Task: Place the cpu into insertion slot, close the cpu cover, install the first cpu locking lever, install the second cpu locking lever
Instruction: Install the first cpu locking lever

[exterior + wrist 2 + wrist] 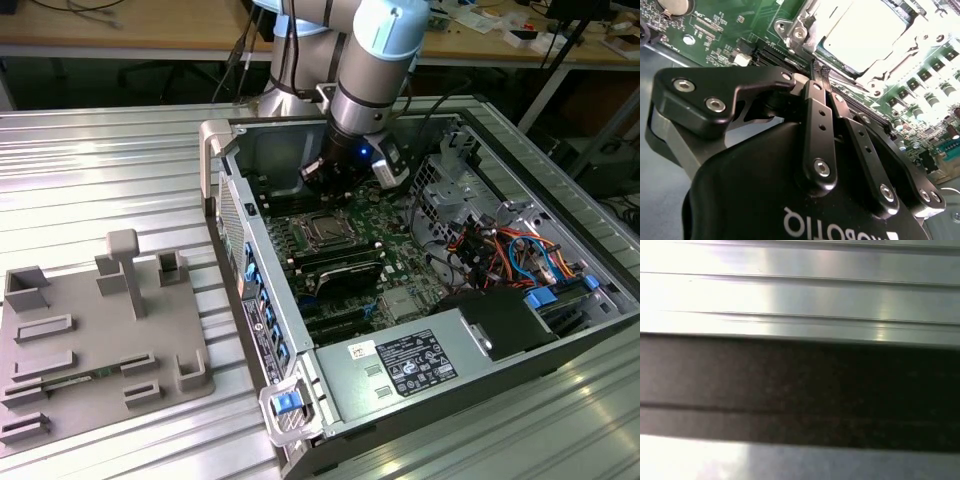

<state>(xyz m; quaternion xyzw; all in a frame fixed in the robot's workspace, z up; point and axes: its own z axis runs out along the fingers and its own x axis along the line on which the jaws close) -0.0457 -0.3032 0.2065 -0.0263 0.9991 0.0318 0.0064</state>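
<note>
The cpu (865,35) shows its silver-grey top inside the socket on the green board, also seen in the exterior view as the cpu (323,230). The shiny cpu cover (801,24) lies flat around it like a frame, and the insertion slot is hidden beneath both. My gripper (820,71) is shut, its black fingers (815,115) pressed together with the tips at the socket's edge. I see nothing held between them. In the exterior view my gripper (322,185) hangs inside the case just behind the socket.
The open computer case (225,160) stands on a ribbed aluminium table (800,285). Black memory slots (345,268), a power supply (420,365), coloured cables (500,250) and a drive cage (450,170) crowd the socket. A grey parts fixture (90,340) lies at the exterior view's left.
</note>
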